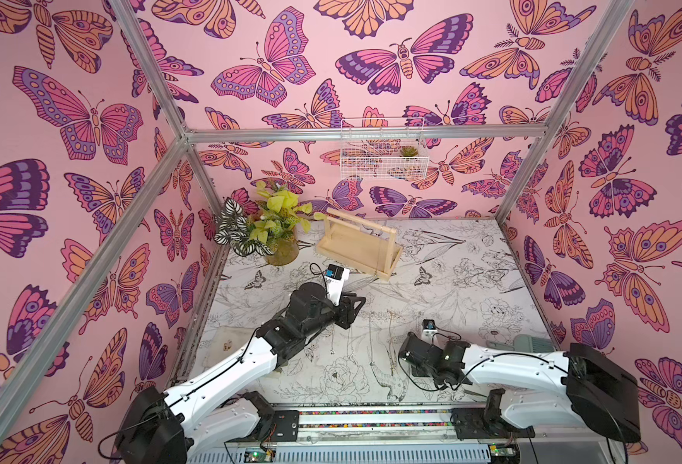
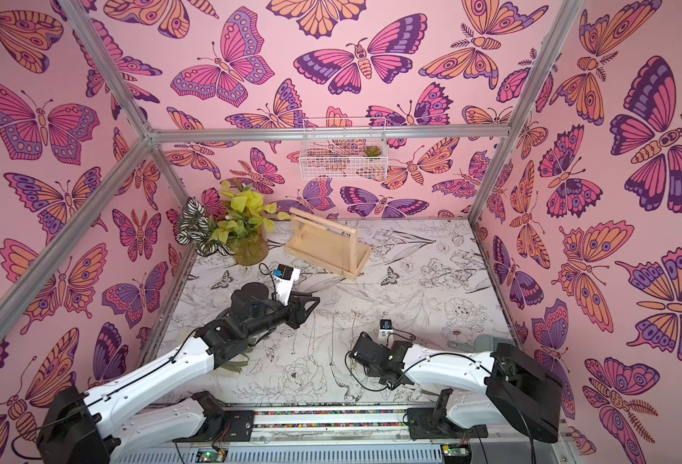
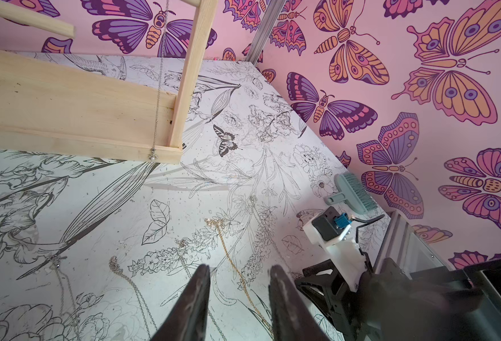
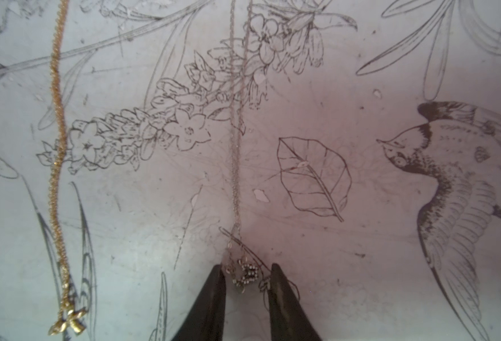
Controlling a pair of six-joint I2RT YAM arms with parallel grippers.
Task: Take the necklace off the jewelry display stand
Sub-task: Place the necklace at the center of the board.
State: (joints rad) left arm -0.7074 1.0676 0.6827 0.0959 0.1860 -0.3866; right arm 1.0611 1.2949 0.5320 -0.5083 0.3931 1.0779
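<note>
The jewelry display stand is a pale wooden frame at the back of the table. A thin silver necklace hangs from its crossbar beside one upright, its pendant at the base board's edge. My left gripper hovers open over the table in front of the stand, holding nothing. My right gripper is low over the table near the front. Its jaws stand apart on either side of the beaded pendant of another silver necklace, which lies flat on the table.
Several more chains lie stretched out on the table between the arms, among them a gold one. A potted plant stands left of the stand. A white wire basket hangs on the back wall. A teal brush lies at the right edge.
</note>
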